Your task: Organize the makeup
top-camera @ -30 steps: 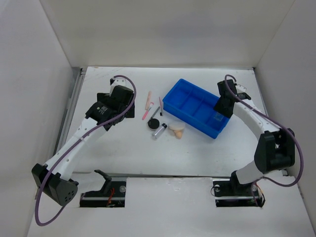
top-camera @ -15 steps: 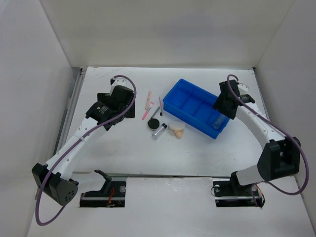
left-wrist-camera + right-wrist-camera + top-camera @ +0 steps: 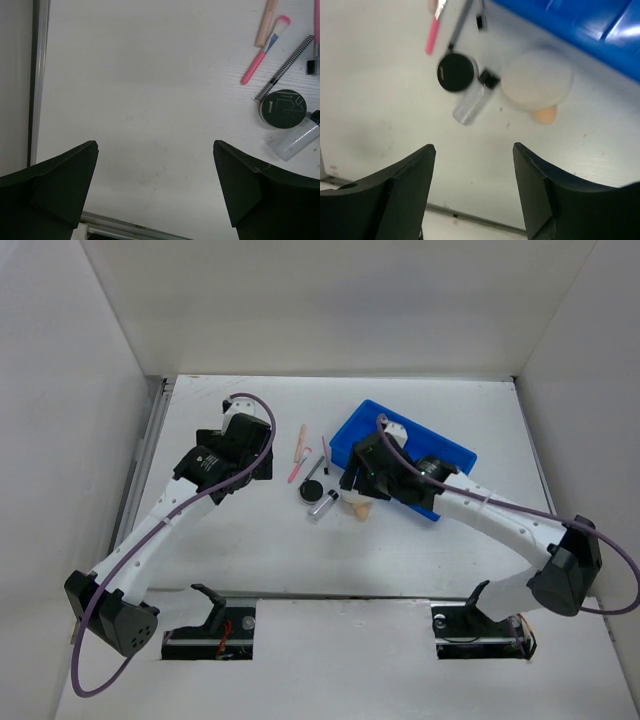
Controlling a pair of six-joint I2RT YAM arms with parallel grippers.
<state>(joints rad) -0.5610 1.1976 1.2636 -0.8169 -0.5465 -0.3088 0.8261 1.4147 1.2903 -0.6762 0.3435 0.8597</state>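
White tabletop (image 3: 250, 540) beneath your arms: your right gripper (image 3: 472, 150) hangs open and empty, the clear bottle (image 3: 470, 106) just ahead of it, lying slantwise, cap toward the beige sponge (image 3: 537, 82). Your left gripper (image 3: 155, 145) gapes wide, the black compact (image 3: 284, 107) ahead to its right.

Compact (image 3: 283, 107) beside bottle (image 3: 295, 142); sponge (image 3: 536, 80) right, seemingly just beside tray (image 3: 348, 435).

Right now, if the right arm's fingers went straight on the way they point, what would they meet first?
Probably the bare white table, just short of the small clear plastic bottle with a black cap; depth is unclear.
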